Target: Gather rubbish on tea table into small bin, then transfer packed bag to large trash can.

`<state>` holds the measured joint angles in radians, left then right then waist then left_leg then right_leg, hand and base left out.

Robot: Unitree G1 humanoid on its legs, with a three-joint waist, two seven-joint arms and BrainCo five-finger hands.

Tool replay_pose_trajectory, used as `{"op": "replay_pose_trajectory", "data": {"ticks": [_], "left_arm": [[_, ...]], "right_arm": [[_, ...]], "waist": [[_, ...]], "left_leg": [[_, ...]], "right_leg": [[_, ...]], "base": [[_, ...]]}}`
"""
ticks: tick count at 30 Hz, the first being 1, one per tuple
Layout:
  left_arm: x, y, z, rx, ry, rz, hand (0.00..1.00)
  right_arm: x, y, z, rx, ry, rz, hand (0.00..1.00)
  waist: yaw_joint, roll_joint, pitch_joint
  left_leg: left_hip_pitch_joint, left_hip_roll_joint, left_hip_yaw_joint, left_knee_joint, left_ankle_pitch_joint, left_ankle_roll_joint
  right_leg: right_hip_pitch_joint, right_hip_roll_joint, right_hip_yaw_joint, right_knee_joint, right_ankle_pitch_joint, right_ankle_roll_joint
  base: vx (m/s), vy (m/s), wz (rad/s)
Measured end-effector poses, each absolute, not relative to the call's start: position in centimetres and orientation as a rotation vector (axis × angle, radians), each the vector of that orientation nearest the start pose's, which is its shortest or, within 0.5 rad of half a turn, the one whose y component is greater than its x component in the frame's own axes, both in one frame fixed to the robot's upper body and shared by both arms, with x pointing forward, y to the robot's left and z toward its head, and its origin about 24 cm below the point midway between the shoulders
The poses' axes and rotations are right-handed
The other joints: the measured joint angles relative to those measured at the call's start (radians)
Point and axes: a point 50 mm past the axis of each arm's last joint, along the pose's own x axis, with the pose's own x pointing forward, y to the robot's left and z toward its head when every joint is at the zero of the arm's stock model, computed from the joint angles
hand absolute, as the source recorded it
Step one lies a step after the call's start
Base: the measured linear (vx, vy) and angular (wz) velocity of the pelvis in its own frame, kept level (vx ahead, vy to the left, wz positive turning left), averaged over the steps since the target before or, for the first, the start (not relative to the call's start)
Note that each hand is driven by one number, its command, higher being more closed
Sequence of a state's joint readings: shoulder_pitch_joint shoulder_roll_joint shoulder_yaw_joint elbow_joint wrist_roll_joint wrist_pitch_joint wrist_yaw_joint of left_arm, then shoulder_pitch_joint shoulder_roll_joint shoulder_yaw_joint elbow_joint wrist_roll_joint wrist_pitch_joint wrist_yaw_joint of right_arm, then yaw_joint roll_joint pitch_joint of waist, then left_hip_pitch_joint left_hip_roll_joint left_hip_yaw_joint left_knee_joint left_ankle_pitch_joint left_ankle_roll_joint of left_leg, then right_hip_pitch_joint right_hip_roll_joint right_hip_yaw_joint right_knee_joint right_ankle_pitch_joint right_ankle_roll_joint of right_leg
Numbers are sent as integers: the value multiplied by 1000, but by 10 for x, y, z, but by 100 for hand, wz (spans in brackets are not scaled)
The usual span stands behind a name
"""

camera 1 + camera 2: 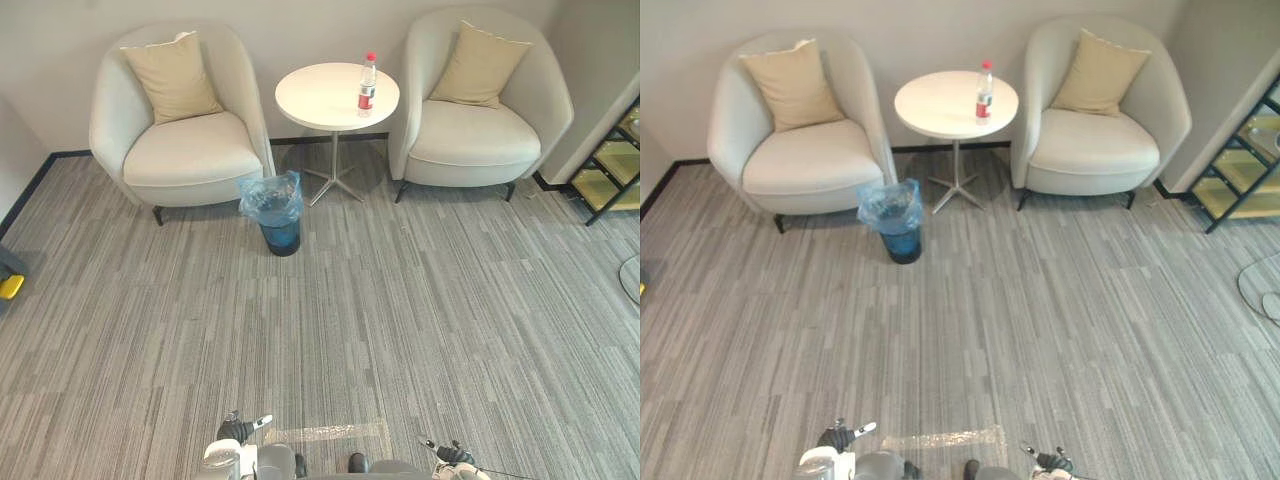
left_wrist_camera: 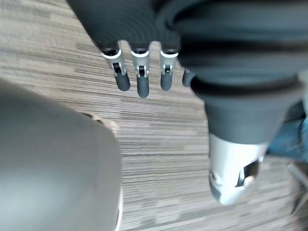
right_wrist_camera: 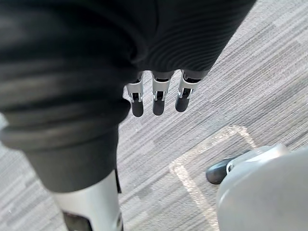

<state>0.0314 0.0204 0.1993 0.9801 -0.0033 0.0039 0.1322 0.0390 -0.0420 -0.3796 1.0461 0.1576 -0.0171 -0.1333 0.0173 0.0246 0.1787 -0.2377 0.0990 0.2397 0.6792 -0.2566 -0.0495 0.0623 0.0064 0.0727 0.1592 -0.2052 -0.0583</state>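
A red-capped plastic bottle (image 1: 367, 85) stands upright on the round white counter (image 1: 318, 102) between two cream armchairs (image 1: 180, 140). The blue-bagged small bin (image 1: 275, 212) sits on the carpet (image 1: 420, 300) near the counter's foot. The left hand (image 2: 138, 79) and right hand (image 3: 158, 98) hang with fingers loosely straight, holding nothing.

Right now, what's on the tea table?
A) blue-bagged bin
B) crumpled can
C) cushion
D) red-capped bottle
D: a bottle with a red cap stands upright near the right edge of the round white table. The blue-bagged bin sits on the carpet by the table's base.
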Motion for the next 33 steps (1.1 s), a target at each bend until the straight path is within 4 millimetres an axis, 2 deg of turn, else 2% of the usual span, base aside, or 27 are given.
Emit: {"op": "replay_pose_trajectory", "data": {"ticks": [2, 3, 4, 5, 6, 7, 9, 10, 11, 12, 13, 14, 16, 17, 19, 20, 21, 22, 23, 24, 26, 27, 28, 29, 30, 31, 33], "left_arm": [[126, 191, -151, -17, 1007, 324, 0], [126, 190, -151, -19, 1007, 322, 0], [124, 187, -152, -26, 1013, 318, 0], [123, 186, -153, -24, 1020, 315, 0], [123, 188, -152, -9, 1020, 305, 0], [124, 191, -152, 4, 1019, 304, 0], [124, 192, -152, 1, 1018, 313, 0], [122, 191, -152, 1, 1023, 308, 0], [121, 191, -153, 3, 1029, 307, 0], [120, 191, -153, 5, 1033, 308, 0], [120, 191, -153, 6, 1035, 304, 0], [121, 188, -153, 10, 1033, 289, 0], [121, 187, -153, 7, 1036, 287, 0], [124, 185, -153, 4, 1034, 284, 0], [121, 184, -154, 2, 1042, 283, 0], [121, 184, -154, 1, 1043, 282, 0], [120, 185, -155, 9, 1049, 279, 0], [119, 189, -155, 17, 1051, 287, 0], [118, 186, -156, 4, 1060, 291, 0], [114, 178, -159, -22, 1084, 286, 0], [113, 171, -160, -44, 1091, 282, 0], [114, 171, -160, -46, 1087, 284, 0], [117, 175, -158, -59, 1067, 309, 0], [121, 176, -156, -56, 1047, 312, 0], [123, 178, -154, -53, 1033, 314, 0], [126, 180, -152, -49, 1016, 316, 0], [128, 184, -150, -34, 999, 313, 0]], "right_arm": [[101, -218, -157, 229, 1038, -588, 0], [101, -218, -157, 228, 1038, -588, 0], [100, -220, -156, 225, 1039, -591, 0], [99, -220, -157, 228, 1044, -595, 0], [98, -215, -158, 241, 1051, -589, 0], [98, -210, -159, 254, 1057, -585, 0], [99, -207, -159, 255, 1054, -574, 0], [101, -206, -158, 235, 1051, -552, 0], [107, -205, -156, 207, 1031, -522, 0], [110, -204, -154, 200, 1015, -509, 0], [113, -204, -152, 194, 996, -501, 0], [114, -206, -151, 190, 979, -504, 0], [115, -206, -150, 184, 978, -502, 0], [114, -207, -151, 176, 981, -500, 0], [115, -207, -150, 163, 979, -490, 0], [116, -207, -150, 160, 977, -487, 0], [117, -205, -151, 160, 984, -482, 0], [113, -202, -153, 167, 1003, -479, 0], [114, -204, -154, 167, 1010, -481, 0], [117, -210, -152, 153, 1001, -484, 0], [119, -215, -151, 147, 996, -490, 0], [117, -215, -151, 148, 1002, -491, 0], [115, -215, -152, 144, 1008, -490, 0], [115, -213, -151, 139, 1002, -484, 0], [114, -213, -152, 135, 1007, -483, 0], [111, -212, -153, 134, 1020, -486, 0], [113, -211, -153, 165, 1013, -504, 0]], "waist": [[6, -1, 0], [10, 2, -2], [17, 16, -10], [30, 9, -19], [33, -5, -35], [34, -22, -42], [49, -35, -40], [48, -32, -42], [46, -31, -40], [43, -33, -39], [34, -33, -39], [32, -31, -38], [34, -23, -32], [30, -24, -31], [26, -24, -31], [21, -24, -31], [14, -33, -36], [13, -57, -47], [22, -37, -46], [22, 0, -53], [18, 27, -47], [18, 33, -47], [16, 21, -36], [17, 16, -17], [28, 17, -11], [41, 13, -10], [44, 3, -7]], "left_leg": [[-21, -25, -5, -161, 16, -3], [-21, -37, -18, -258, 50, -14], [-13, -45, -65, -403, 121, -25], [2, -63, -69, -425, 192, 7], [1, -84, -60, -422, 168, 22], [-5, -99, -37, -396, 130, 45], [50, -109, 17, -386, 100, 69], [103, -114, 41, -398, 75, 81], [159, -121, 61, -416, 56, 85], [195, -127, 65, -428, 51, 87], [240, -129, 66, -443, 44, 80], [310, -126, 62, -479, 44, 80], [365, -121, 58, -519, 44, 80], [422, -113, 53, -553, 43, 79], [458, -90, 45, -558, 43, 79], [465, -83, 31, -557, 43, 78], [472, -84, -5, -557, 38, 69], [483, -101, -29, -557, 30, 55], [501, -87, -59, -556, 8, 18], [498, -56, -74, -543, 11, 10], [471, -33, -93, -446, 29, -19], [441, -20, -102, -359, 38, -33], [344, 6, -121, -124, 80, -61], [239, 42, -125, 111, 148, -64], [181, 72, -113, 227, 129, -56], [101, 100, -91, 307, 96, -46], [9, 95, -44, 236, 60, -33]], "right_leg": [[8, -28, 21, -9, -17, 18], [7, -35, 36, -9, -27, 29], [8, -34, 53, -17, -41, 46], [13, -48, 82, -26, -54, 57], [11, -68, 92, -30, -61, 63], [4, -88, 101, 7, -70, 87], [-31, -105, 116, 151, -92, 118], [-78, -104, 112, 313, -93, 166], [-158, -105, 101, 514, -58, 250], [-208, -110, 96, 648, -34, 295], [-264, -113, 62, 784, -20, 307], [-333, -141, -23, 874, -26, 271], [-364, -174, -101, 872, -50, 223], [-385, -200, -174, 810, -76, 180], [-409, -195, -225, 651, -72, 152], [-414, -184, -231, 565, -50, 138], [-409, -158, -206, 404, 33, 116], [-409, -153, -184, 304, 168, 68], [-408, -141, -195, 329, 116, 67], [-397, -119, -205, 322, 99, 59], [-354, -96, -217, 297, 75, 47], [-327, -89, -223, 283, 63, 45], [-275, -87, -238, 256, 37, 48], [-213, -83, -254, 231, 18, 40], [-174, -78, -264, 212, 3, 27], [-121, -74, -281, 180, -7, 21], [-53, -75, -295, 123, -5, 38]], "base": [[202, 143, -40], [255, 199, -48], [310, 248, -60], [414, 308, -60], [475, 288, -49], [401, 208, -44], [320, 138, -60], [383, 172, -73], [452, 212, -58], [443, 190, -28], [516, 150, -11], [440, 82, -6], [332, 9, 2], [366, -63, 10], [322, -98, 17], [287, -153, 35], [393, -229, 40], [499, -301, 23], [501, -297, -6], [479, -274, -17], [368, -210, -2], [337, -227, 19], [362, -257, 37], [256, -192, 36], [217, -145, 26], [218, -106, 17], [246, -68, 11]]}}
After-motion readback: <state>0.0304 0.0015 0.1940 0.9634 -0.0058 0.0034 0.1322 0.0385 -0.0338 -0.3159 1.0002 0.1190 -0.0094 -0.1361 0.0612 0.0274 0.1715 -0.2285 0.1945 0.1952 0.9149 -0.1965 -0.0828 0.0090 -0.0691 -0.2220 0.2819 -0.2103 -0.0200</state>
